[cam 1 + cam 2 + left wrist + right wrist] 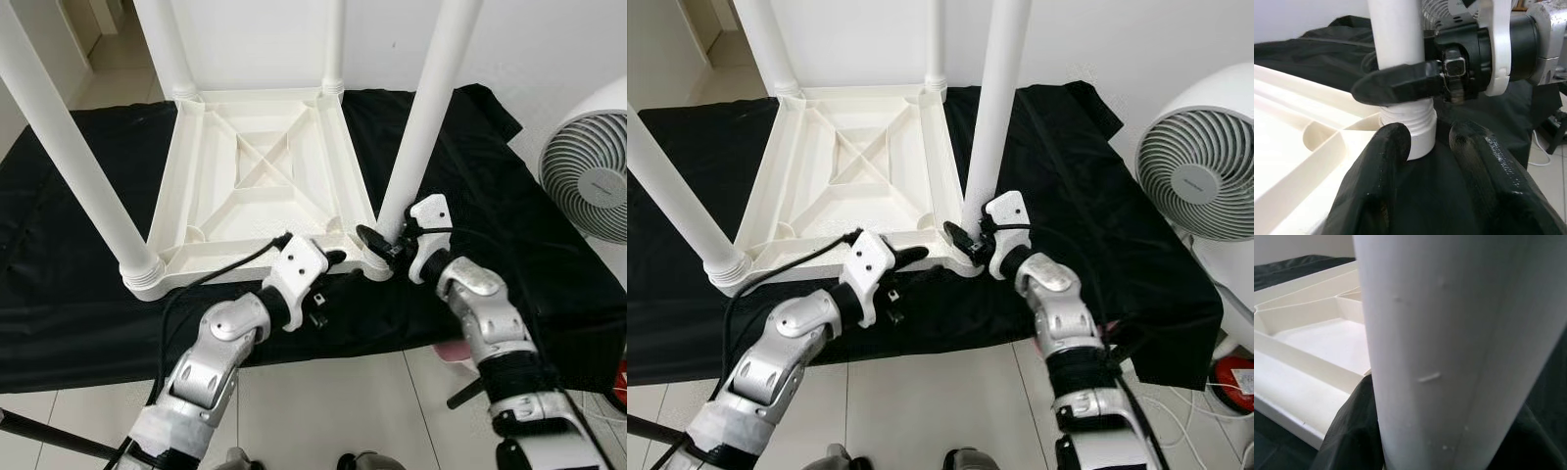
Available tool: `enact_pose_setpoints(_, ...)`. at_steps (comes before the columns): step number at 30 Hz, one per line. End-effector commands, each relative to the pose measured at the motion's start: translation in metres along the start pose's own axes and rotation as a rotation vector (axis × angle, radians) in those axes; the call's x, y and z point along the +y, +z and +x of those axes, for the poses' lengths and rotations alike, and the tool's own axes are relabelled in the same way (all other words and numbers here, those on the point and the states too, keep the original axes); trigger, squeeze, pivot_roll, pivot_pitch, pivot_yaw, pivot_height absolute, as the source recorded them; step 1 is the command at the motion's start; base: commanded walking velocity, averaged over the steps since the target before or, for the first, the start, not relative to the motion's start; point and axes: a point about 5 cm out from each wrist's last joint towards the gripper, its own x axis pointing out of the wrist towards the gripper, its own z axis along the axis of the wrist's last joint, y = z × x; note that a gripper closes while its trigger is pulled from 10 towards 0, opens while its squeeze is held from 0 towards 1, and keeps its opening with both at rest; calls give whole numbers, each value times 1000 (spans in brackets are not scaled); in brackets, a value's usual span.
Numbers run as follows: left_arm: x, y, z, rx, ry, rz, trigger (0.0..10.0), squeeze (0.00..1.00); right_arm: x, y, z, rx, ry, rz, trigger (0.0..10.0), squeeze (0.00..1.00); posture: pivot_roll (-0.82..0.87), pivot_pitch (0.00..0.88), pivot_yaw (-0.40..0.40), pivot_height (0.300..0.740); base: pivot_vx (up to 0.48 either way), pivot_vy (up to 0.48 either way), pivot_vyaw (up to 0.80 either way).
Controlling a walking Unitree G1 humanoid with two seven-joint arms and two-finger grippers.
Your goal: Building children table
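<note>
From the head cameras I'm looking down on the white table top [260, 176], which is lying upside down on a black cloth [88, 196] with its four legs pointing up. The near-right leg [423, 117] is the one I'm working on: its long axis is running nearly upright, leaning slightly, and its threaded foot is sitting in the corner socket closest to me. My right gripper [384, 245] is the farther one, reaching in from the right at the very base of that leg with its fingers around it. My left gripper [328, 258] is coming in from the left along the table's near edge, its tips stopping just beside the same corner. A white fan [586, 176] is standing off to the right, well apart.

In the left wrist view, the left gripper's two black fingers [1376, 181] are standing apart with nothing between them, pointing at the leg's ribbed collar [1410, 122] just ahead. Across the leg one right finger [1400, 83] is lying flat against it, so I'm judging that grip as closed on the leg.

In the right wrist view, the leg is pressing close against the camera, the ribbed underside of the table behind it. I'm judging that the next move is a twist about the leg's own axis, with the left gripper steadying the corner.
</note>
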Motion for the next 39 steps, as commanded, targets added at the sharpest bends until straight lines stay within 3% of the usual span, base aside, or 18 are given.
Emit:
enact_pose_setpoints(1,-2,-5,-1,18,14,2,10000,0,9,-3,1,6,-26,44,10000,0,-126,85,34,740,0,0,0)
enact_pose_setpoints(6,-2,-7,-2,23,15,-3,10000,0,21,-2,-1,8,-204,81,10000,0,-128,85,35,740,0,0,0)
enact_pose_setpoints(7,-1,-6,-2,22,19,-3,10000,0,23,-3,-2,22,-300,90,10000,0,-131,88,34,740,0,0,0)
enact_pose_setpoints(8,-1,-6,-2,22,19,-3,10000,0,23,-3,-2,22,-300,90,10000,0,-131,88,34,740,0,0,0)
enact_pose_setpoints(10,3,-6,-2,21,30,0,10000,0,28,-6,-4,57,-480,130,10000,0,-128,91,33,740,0,0,0)
enact_pose_setpoints(12,4,-6,-3,20,35,2,10000,0,32,-6,-5,69,-520,156,10000,0,-128,91,33,740,0,0,0)
enact_pose_setpoints(17,7,-3,-4,12,47,2,10000,0,41,-1,-5,57,-487,159,10000,0,-128,91,33,740,0,0,0)
enact_pose_setpoints(18,6,-3,-3,11,44,2,10000,0,39,1,-6,35,-473,181,10000,1000,-128,91,33,740,0,0,0)
enact_pose_setpoints(26,1,-2,-1,9,22,4,10000,0,33,8,-6,-13,-409,193,10000,1000,-130,96,43,740,0,0,0)
enact_pose_setpoints(29,0,-2,-1,9,13,4,10000,0,23,6,-9,-10,-334,176,10000,1000,-134,88,44,740,0,0,0)
enact_pose_setpoints(30,0,-2,0,9,12,6,10000,0,18,5,-12,1,-265,146,10000,851,-134,81,43,740,0,0,0)
enact_pose_setpoints(31,0,-2,0,9,12,6,10000,0,18,5,-12,1,-265,146,10000,851,-134,81,43,740,0,0,0)
enact_pose_setpoints(32,1,-2,0,9,12,7,10000,0,17,5,-12,2,-238,139,10000,667,-134,81,43,740,0,0,0)
enact_pose_setpoints(33,1,-2,0,9,12,7,10000,0,17,5,-12,2,-238,139,10000,667,-134,81,43,740,0,0,0)
enact_pose_setpoints(34,2,-1,0,6,12,8,10000,0,16,7,-13,-1,-182,106,10000,0,-134,81,43,740,0,0,0)
enact_pose_setpoints(37,3,0,1,3,13,13,10000,0,14,11,-14,-32,-86,61,10000,0,-138,74,45,740,0,0,0)
enact_pose_setpoints(39,4,1,3,0,7,18,10000,0,14,12,-16,-38,74,-6,10000,0,-142,66,46,740,0,0,0)
